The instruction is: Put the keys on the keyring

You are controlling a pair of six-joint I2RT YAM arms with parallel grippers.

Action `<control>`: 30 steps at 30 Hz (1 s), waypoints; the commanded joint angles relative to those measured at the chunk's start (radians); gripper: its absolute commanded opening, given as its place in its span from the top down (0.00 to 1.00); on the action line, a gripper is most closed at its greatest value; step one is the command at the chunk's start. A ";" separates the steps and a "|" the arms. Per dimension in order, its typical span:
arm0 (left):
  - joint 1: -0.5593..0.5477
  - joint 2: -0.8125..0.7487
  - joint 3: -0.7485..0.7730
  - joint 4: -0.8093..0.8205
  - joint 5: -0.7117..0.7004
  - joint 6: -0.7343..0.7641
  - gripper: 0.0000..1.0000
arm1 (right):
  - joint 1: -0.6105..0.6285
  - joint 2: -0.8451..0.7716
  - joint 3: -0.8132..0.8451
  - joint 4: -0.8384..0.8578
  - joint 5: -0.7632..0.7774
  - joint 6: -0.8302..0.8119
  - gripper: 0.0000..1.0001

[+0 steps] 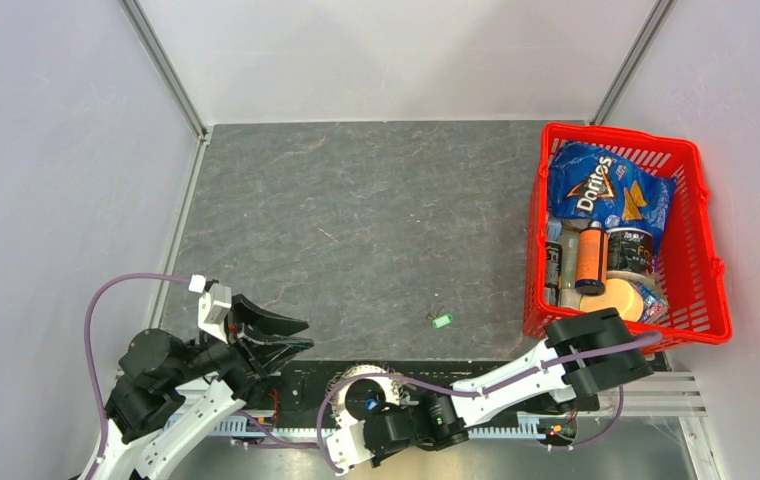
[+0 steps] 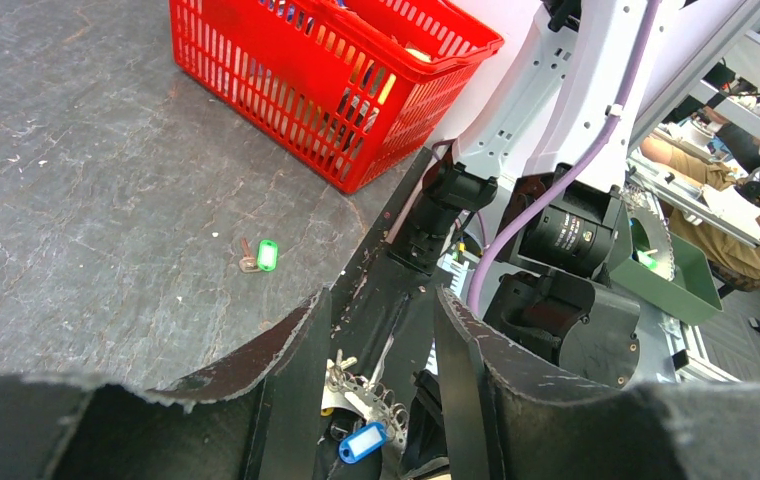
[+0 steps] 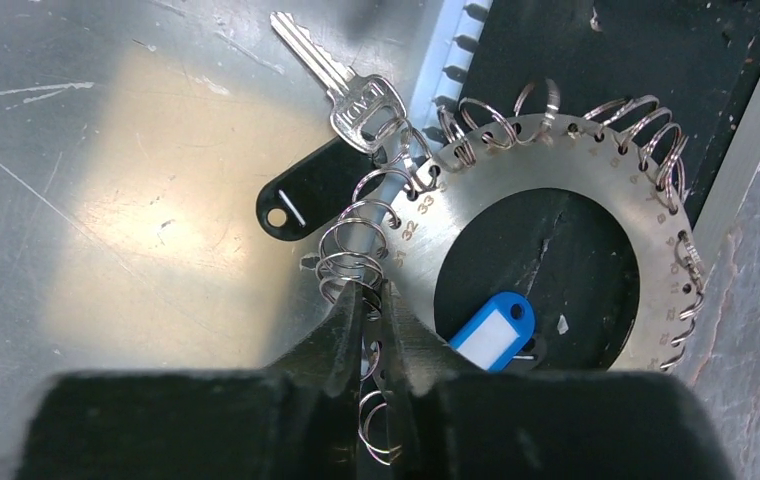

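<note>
— How far along was it?
— The right gripper (image 3: 368,300) had its jaws pinched on a wire loop of the keyring (image 3: 556,150). Just beyond them the black key (image 3: 306,200) looked hooked on.
— What was left?
— The green key (image 1: 442,320) lay loose on the counter (image 1: 356,220), well beyond. The left gripper (image 2: 381,300) held its jaws spread, empty.

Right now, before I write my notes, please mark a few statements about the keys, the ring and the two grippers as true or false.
1. The green key lies on the table, outside the red basket. True.
2. The left gripper holds the green key. False: it is open and empty, apart from that key.
3. The right gripper pinches the keyring at one of its small loops. True.
4. The blue tag lies in the red basket. False: it lies in the keyring's middle hole.
</note>
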 commanded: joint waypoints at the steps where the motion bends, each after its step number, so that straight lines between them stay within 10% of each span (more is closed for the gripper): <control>1: 0.001 -0.030 -0.004 0.010 -0.007 0.016 0.51 | -0.003 0.008 0.006 0.024 -0.016 0.011 0.90; 30: 0.001 -0.032 0.014 0.059 -0.036 0.002 0.51 | -0.031 -0.312 -0.002 0.123 0.321 0.054 1.00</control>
